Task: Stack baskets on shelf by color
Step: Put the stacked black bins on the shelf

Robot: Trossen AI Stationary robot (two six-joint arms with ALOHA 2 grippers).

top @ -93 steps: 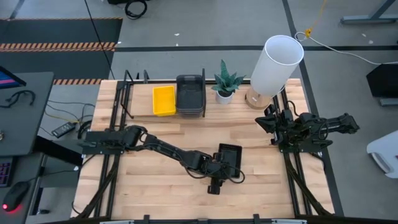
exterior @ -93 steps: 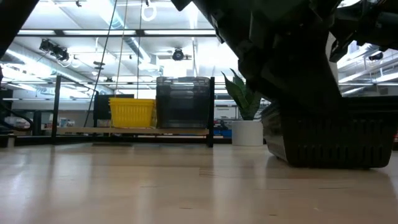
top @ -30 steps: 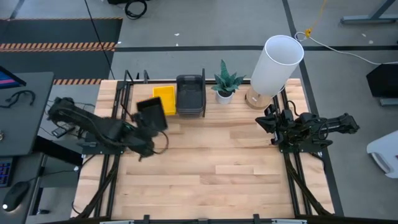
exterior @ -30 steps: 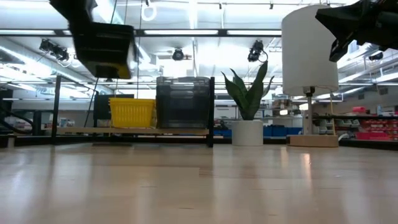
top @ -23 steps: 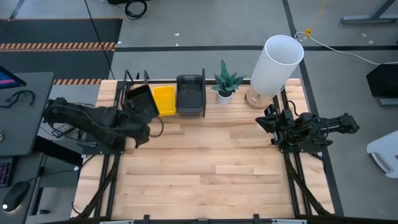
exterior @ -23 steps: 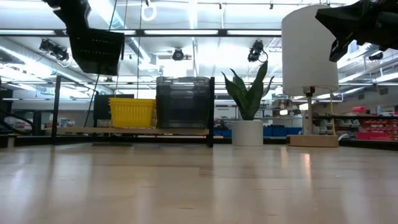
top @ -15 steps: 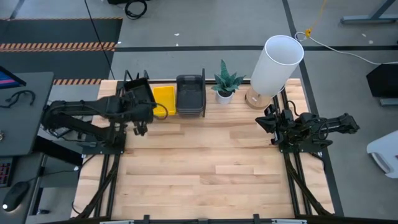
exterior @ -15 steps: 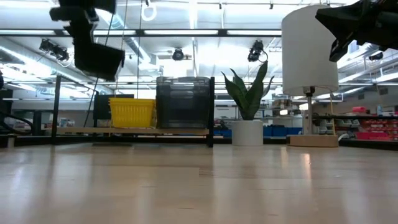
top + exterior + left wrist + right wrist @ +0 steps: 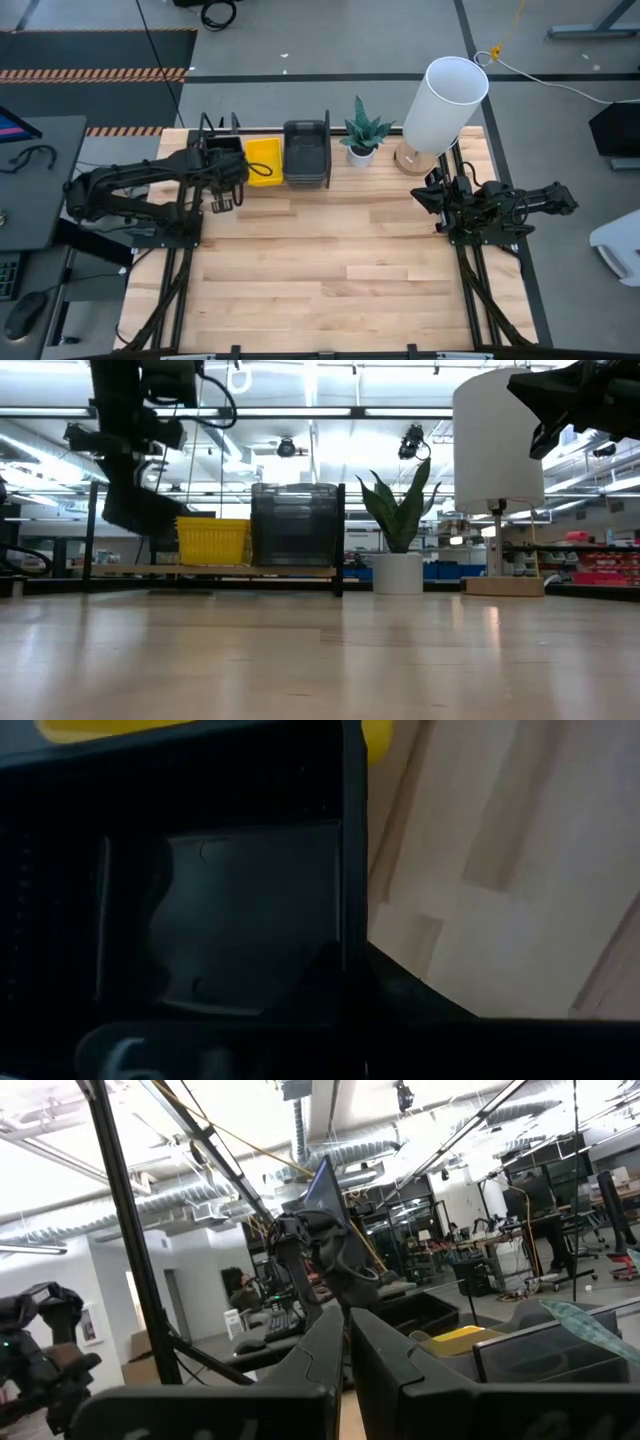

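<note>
A black basket (image 9: 225,150) hangs tilted over the left end of the shelf (image 9: 215,571), with my left gripper (image 9: 221,172) shut on it. In the low view the black basket (image 9: 140,510) sits just left of the yellow basket (image 9: 212,541) and above the board. The yellow basket (image 9: 263,160) rests on the board beside a stack of dark grey baskets (image 9: 306,152). The black basket's inside (image 9: 230,910) fills the left wrist view. My right gripper (image 9: 348,1342) is shut and waits at the table's right edge. My left gripper holds the black basket by one side wall, at its rim (image 9: 347,935). One finger seems to be inside the wall and one outside. The arm comes from above and from the table's left. The basket is tilted and lifted clear of the shelf board.
A white plant pot (image 9: 361,153) and a large white cylinder lamp (image 9: 444,100) stand right of the shelf at the far edge. Black uprights (image 9: 92,535) frame the shelf's ends. The wooden table (image 9: 340,270) lies in front of the shelf.
My left gripper has carried the black basket toward the far left corner and up to the shelf's left end. The basket has tipped from nearly level to slanted and now hangs beside the yellow basket. The grip stays shut.
</note>
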